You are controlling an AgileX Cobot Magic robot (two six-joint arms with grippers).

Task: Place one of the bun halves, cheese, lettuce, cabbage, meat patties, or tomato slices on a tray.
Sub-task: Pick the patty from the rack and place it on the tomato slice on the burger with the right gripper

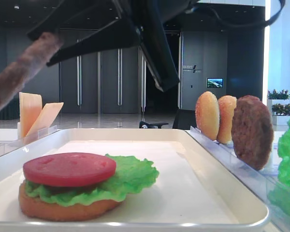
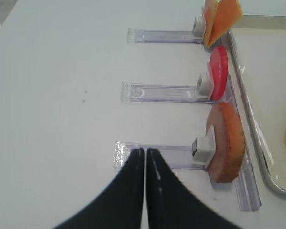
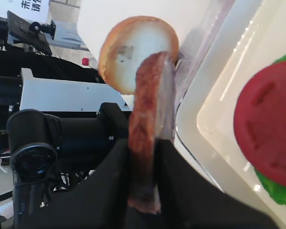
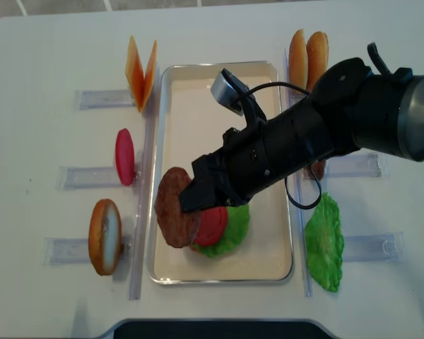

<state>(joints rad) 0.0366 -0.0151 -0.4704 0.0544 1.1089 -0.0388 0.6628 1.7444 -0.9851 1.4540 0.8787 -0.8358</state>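
My right gripper (image 3: 144, 145) is shut on a dark-brown meat patty (image 3: 148, 119), held on edge. Seen from above, the patty (image 4: 175, 206) hangs over the left part of the white tray (image 4: 268, 265), with the gripper (image 4: 198, 194) reaching across from the right. On the tray lies a stack: a bun half (image 1: 63, 209), lettuce (image 1: 130, 176) and a tomato slice (image 1: 70, 168) on top. My left gripper (image 2: 145, 152) is shut and empty, over the table beside the rack holding a bun half (image 2: 226, 143).
Clear racks left of the tray hold cheese (image 4: 141, 70), a tomato slice (image 4: 124, 155) and a bun half (image 4: 104, 236). On the right stand two bun halves (image 4: 307, 53), another patty (image 1: 251, 130) and a lettuce leaf (image 4: 325, 244). My right arm (image 4: 353, 120) spans the tray.
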